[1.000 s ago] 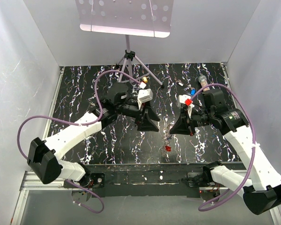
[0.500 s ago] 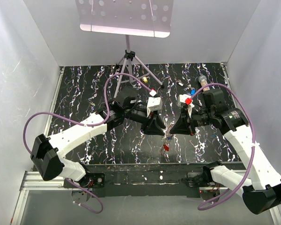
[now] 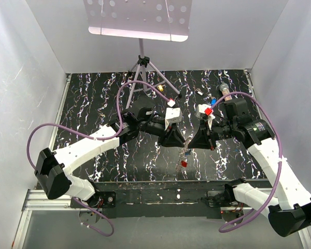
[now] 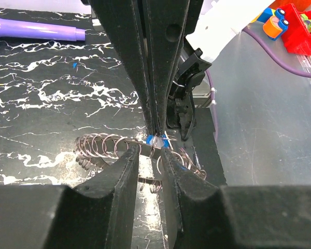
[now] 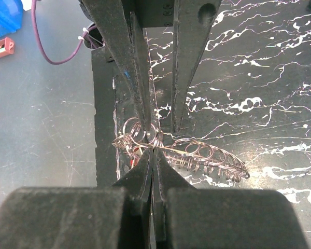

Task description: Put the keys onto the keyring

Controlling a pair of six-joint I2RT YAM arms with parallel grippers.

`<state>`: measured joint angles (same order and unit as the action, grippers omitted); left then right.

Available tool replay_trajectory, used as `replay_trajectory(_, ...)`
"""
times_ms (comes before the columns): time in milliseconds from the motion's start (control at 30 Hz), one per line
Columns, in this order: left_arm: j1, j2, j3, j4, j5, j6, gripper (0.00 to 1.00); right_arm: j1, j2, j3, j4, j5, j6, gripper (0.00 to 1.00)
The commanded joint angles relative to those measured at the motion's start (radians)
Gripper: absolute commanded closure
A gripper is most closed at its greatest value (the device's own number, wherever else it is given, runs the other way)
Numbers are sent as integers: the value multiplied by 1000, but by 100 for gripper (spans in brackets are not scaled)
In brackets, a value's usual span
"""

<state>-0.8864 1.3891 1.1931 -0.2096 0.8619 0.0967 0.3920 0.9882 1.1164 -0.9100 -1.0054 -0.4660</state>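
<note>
The overhead view shows little beyond two black wedges meeting tip to tip over the dark marbled surface [image 3: 93,104]. A red key [image 3: 184,163] lies apart from them on the arm-base side. Whether it touches the surface cannot be told.

The left wrist view fills in the detail. The left end effector [image 4: 150,155] has its fingers narrowly apart, straddling a strand of the keyring [image 5: 197,152]. Whether its pads touch the wire cannot be told. Just beyond its tips is a blue key [image 4: 158,141], right where the opposite tips come down. A purple microphone [image 4: 36,33] lies far off to its left.

The right wrist view shows the right end effector [image 5: 153,150] with its fingers pressed together and the ring's wire nipped at the very tips. The other arm's two fingers stand on either side of the ring's small loops, directly ahead.

The keyring is thin copper-coloured wire. It is a long, flattened loop strung with many small overlapping rings, giving a jagged, chain-like edge. It trails out to the right of the right end effector's tips.
</note>
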Motion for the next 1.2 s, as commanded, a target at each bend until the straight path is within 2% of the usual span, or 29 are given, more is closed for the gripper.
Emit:
replay_trajectory(0,-11,11,43,1,15,11,77,-10,-6,23,43,-48,17,99)
replay_trajectory(267,-22,22,45,1,14,11,80,-10,-5,25,53,-53,29,99)
replay_trajectory(533,-26,28,51,1,11,9,90,-10,-3,25,54,-55,32,99)
replay_trajectory(600,-26,27,53,1,19,9,100,-10,-3,25,54,-55,32,99)
replay_trajectory(800,-26,-2,28,1,9,17,100,-15,-11,28,62,-65,47,99)
replay_trajectory(867,-26,-33,5,22,-27,0,100,-25,-22,36,69,-93,64,75)
replay_trajectory(900,-25,-54,-21,57,-41,-20,100,-36,-31,43,66,-116,69,52)
replay_trajectory(933,-25,-73,-56,106,-52,-52,100,-42,-39,48,65,-131,70,45)
replay_trajectory(1000,-25,-116,-128,259,-87,-136,100,-54,-65,52,62,-145,73,38)
replay_trajectory(1100,-25,-173,-228,442,-174,-231,100,-59,-138,31,91,-119,61,36)
replay_trajectory(1167,-25,-200,-311,630,-257,-299,100,-59,-207,-22,173,-118,76,36)
